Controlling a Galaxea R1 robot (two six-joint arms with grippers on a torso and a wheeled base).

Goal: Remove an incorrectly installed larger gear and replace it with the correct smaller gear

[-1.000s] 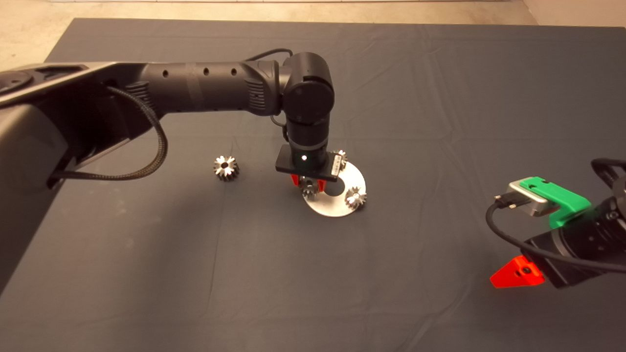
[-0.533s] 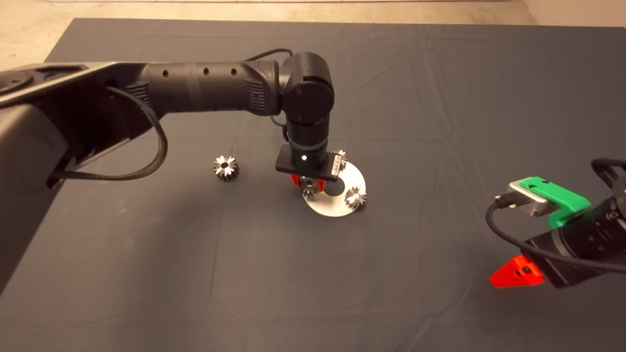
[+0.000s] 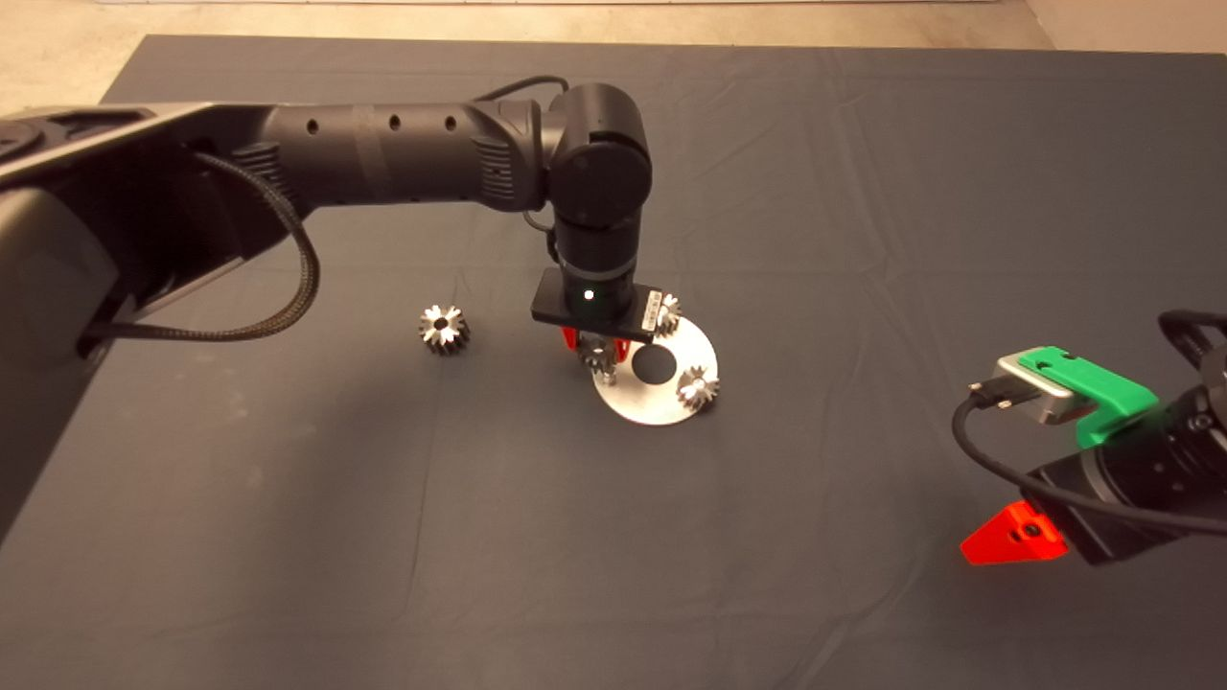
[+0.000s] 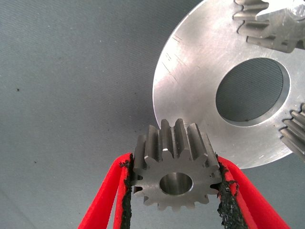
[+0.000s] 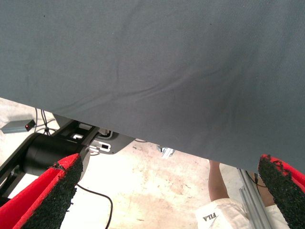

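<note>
A lot gets hidden in the head view – the left gripper [image 3: 596,347] is mostly covered by its own black wrist, so only bits of red finger and a sliver of the smaller gear [image 3: 596,356] can be seen under it. One of the gears on the round silver plate [image 3: 661,402] is half tucked behind the wrist too, at the plate's far edge [image 3: 668,311]; its size can't really be judged from there.

The left wrist view is much clearer. The smaller gear [image 4: 175,171] is pinched between the two red fingers [image 4: 107,200], pads pressed against its toothed flanks, bore facing the camera. It looks lifted off the plate [image 4: 200,90], over the plate's edge, but how far up can't be told. Two more gears are cut off at the frame's border – one [image 4: 269,24] near the big centre hole, another [image 4: 295,133] on the rim.

The larger gear [image 3: 442,329] is lying alone on the dark mat [image 3: 863,240] of the bench, well apart from the plate, to the picture-left of the left gripper. Another small gear [image 3: 698,388] is sitting on the plate's near-right rim.

The right gripper [image 3: 1018,537] is parked at the lower right edge; in its wrist view the fingers [image 5: 47,191] are spread wide, with the mat's edge, floor and a person's leg [image 5: 218,186] seen beyond.
</note>
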